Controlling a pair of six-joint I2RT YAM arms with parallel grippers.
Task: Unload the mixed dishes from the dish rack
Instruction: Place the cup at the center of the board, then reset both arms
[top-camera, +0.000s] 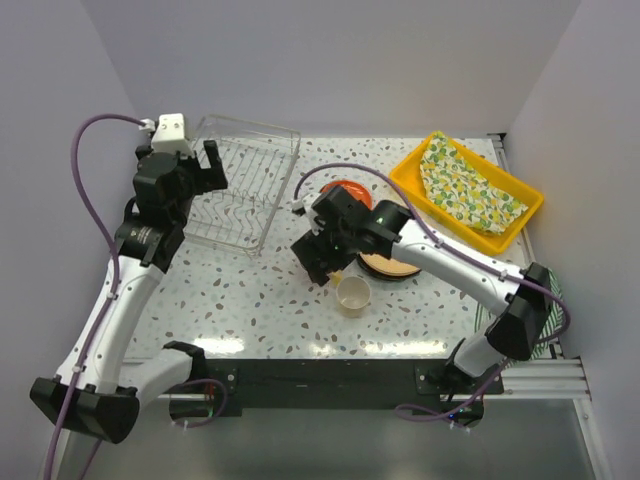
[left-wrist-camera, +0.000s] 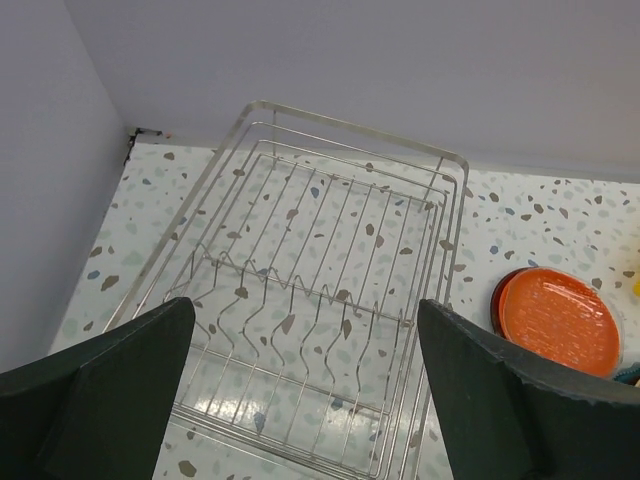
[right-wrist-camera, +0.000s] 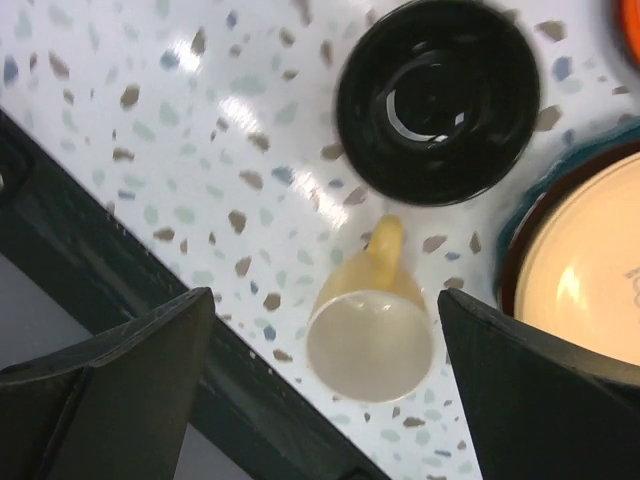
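**Dish rack** (top-camera: 243, 190): silvery wire basket with slanted sides, at the far left of the speckled table (top-camera: 250, 300). In the left wrist view its top rim, sides and zigzag wires show, with the table's flecks visible through them.

**Left gripper** (left-wrist-camera: 305, 310): hangs over the near end of the rack, claw spread wide and pinching nothing.

**Right gripper** (right-wrist-camera: 325, 300): claw spread wide above the table, right of the rack. Both fingers (right-wrist-camera: 130, 380) stand apart from the mug below them.

**Mug** (right-wrist-camera: 370, 335): cream, upright on the table, mouth up, handle pointing toward the black bowl. In the top view it sits near the front edge, just beside the plate stack.

**Black bowl** (right-wrist-camera: 437, 100): upright and glossy, near the mug but not touching it.

**Plate with cream face** (right-wrist-camera: 585, 270): dark brown rim, lying flat on a teal plate (right-wrist-camera: 508, 230), of which only a sliver shows. A faint mark on the cream face is cut off at the picture's edge and cannot be read.

**Orange plate** (left-wrist-camera: 560, 320): flat on the table, just right of the rack.

**Yellow tray** (top-camera: 520, 225): far right corner, holding a lemon-print cloth (top-camera: 465, 180).
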